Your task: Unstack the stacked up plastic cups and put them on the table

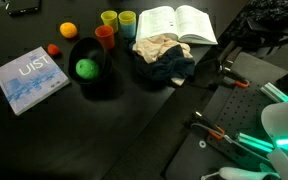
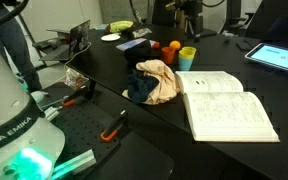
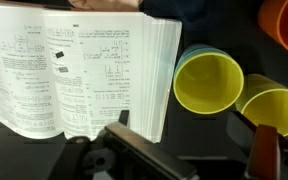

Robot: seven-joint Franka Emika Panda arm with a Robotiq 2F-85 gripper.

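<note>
Currently your jaws hang wide apart, empty, angled down at the plastic cups [image 3: 208,82] beside the book [image 3: 74,70].

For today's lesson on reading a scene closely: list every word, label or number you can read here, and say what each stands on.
"UIST", as best it reads, blurred: cover of the flat grey-blue book.
"NKA EMIKA", start cut off: white robot base.
Open white paper book: dense print and figures, too small to read.
Yellow tapered plastic cups: no lettering seen.
</note>
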